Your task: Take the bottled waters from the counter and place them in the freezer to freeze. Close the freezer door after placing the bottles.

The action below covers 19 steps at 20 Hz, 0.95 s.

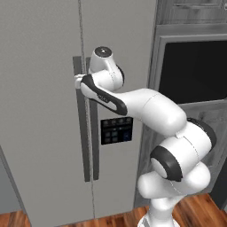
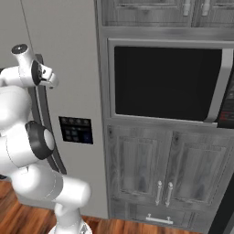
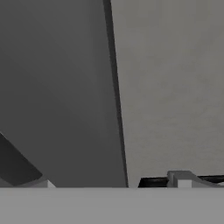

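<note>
The freezer door (image 1: 40, 111) is the tall light-grey left panel, and it stands closed. Its long dark vertical handle (image 1: 81, 142) runs beside the seam between the two doors. My gripper (image 1: 79, 81) is high on the right door's handle with its fingers around the bar, still open. From the right the gripper (image 2: 51, 81) sits against the same handle (image 2: 45, 123). Up close the dark bar (image 3: 57, 100) fills the left half and the lighter door panel (image 3: 170, 87) the right, with two fingertips (image 3: 179, 178) at the bottom. The bottled waters and the counter are out of view.
The matching right door carries a dark control pad (image 1: 116, 131) and its own bar handle (image 1: 95, 146). A black-windowed microwave (image 2: 167, 82) stands to the right, above grey wooden cabinet doors (image 2: 160, 169). Wooden floor (image 1: 111, 219) lies under the base.
</note>
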Available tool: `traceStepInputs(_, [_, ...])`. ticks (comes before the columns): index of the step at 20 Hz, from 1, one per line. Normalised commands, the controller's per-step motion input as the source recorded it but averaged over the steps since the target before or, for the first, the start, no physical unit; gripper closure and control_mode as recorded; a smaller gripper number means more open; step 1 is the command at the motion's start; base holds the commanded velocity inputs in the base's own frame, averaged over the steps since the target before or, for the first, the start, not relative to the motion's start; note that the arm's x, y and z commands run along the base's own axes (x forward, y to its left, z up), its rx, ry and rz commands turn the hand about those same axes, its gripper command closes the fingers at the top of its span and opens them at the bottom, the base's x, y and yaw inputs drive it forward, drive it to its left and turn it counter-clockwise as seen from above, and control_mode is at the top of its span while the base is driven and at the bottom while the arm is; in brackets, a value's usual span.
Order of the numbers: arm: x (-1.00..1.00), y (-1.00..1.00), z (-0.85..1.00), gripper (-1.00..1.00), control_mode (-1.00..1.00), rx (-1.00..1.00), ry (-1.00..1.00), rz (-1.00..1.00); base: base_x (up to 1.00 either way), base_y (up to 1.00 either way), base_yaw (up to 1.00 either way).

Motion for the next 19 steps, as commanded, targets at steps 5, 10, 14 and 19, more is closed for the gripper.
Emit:
traceStepInputs(5, [0.42, 0.0, 0.0, -1.0, -1.0, -0.01, 0.0, 0.0, 0.0, 0.0, 0.0])
traceStepInputs(10, [0.39, 0.0, 0.0, -1.0, -1.0, -0.01, 0.0, 0.0, 0.0, 0.0, 0.0])
traceStepInputs(14, [0.41, 0.0, 0.0, -1.0, -1.0, -0.02, 0.0, -0.01, 0.0, 0.0, 0.0])
traceStepInputs(19, [0.4, 0.0, 0.0, -1.0, -1.0, -0.03, 0.0, -0.01, 0.0, 0.0, 0.0])
